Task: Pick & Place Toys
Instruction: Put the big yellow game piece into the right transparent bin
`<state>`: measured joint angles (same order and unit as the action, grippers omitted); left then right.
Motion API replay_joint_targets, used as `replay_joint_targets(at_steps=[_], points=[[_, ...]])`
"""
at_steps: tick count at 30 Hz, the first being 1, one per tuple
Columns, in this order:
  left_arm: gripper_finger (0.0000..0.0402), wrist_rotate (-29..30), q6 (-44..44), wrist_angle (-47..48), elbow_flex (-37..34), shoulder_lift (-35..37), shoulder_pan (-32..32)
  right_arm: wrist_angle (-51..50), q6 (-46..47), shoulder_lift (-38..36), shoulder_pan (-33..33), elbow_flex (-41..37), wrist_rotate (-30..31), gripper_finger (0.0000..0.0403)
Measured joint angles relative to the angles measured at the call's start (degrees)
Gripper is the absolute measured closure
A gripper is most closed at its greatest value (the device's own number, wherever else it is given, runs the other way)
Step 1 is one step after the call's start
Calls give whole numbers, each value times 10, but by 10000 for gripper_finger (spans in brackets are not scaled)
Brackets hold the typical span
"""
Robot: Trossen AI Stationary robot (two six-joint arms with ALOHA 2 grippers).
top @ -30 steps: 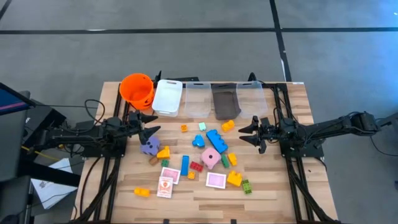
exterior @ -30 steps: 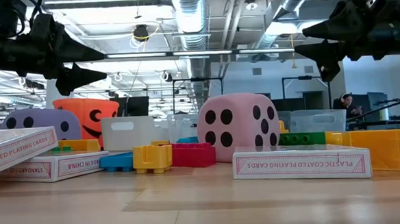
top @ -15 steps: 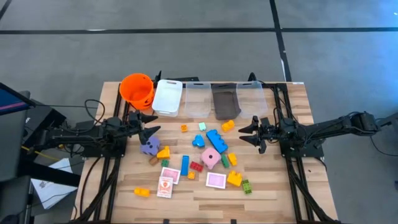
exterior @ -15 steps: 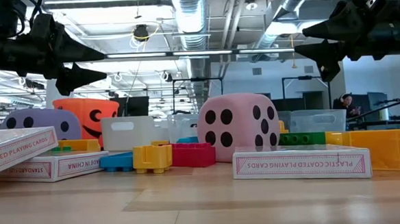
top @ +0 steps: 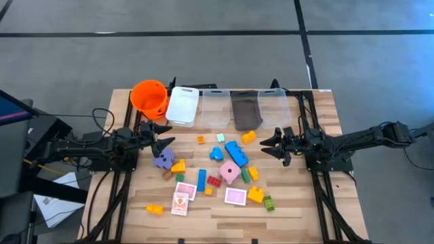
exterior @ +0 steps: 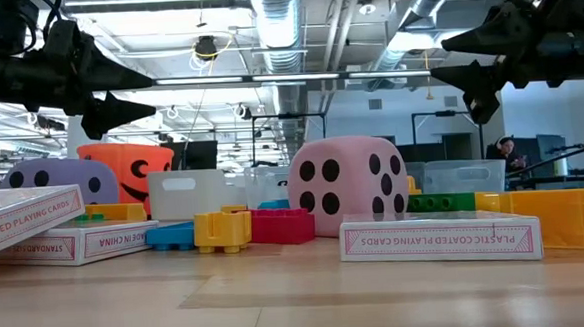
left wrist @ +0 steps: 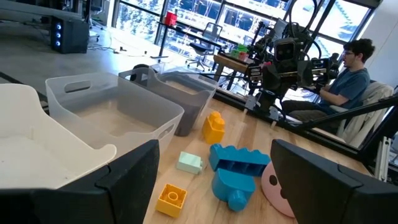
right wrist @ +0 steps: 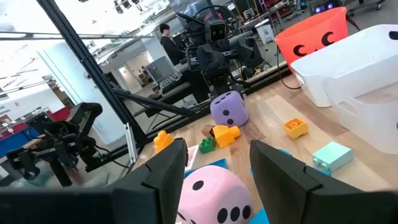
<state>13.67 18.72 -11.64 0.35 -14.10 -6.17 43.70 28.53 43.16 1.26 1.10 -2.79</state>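
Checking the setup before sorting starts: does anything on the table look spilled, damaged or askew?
Nothing looks damaged. The toy bricks, dice and card packs lie scattered loose mid-table, as expected for sorting. The orange bucket and the bins stand upright along the far edge.

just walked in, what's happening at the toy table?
Nothing is held yet. The left gripper hangs open above the purple dotted die, and the right gripper hangs open and empty beside the blue plastic bricks. The toys lie scattered mid-table: the pink dotted die, bricks and card boxes. The orange bucket and the rectangular bins line the far edge.
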Motion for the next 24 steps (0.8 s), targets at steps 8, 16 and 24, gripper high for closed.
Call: replay_joint_targets(at_steps=[8,16,24], points=[[101,0,0,0,0,0,0,0,-3,0,0,0,0,227],[101,0,0,-23,0,0,0,0,-25,5,-2,0,51,227],[101,0,4,-87,0,0,0,-2,13,12,-2,0,77,227]])
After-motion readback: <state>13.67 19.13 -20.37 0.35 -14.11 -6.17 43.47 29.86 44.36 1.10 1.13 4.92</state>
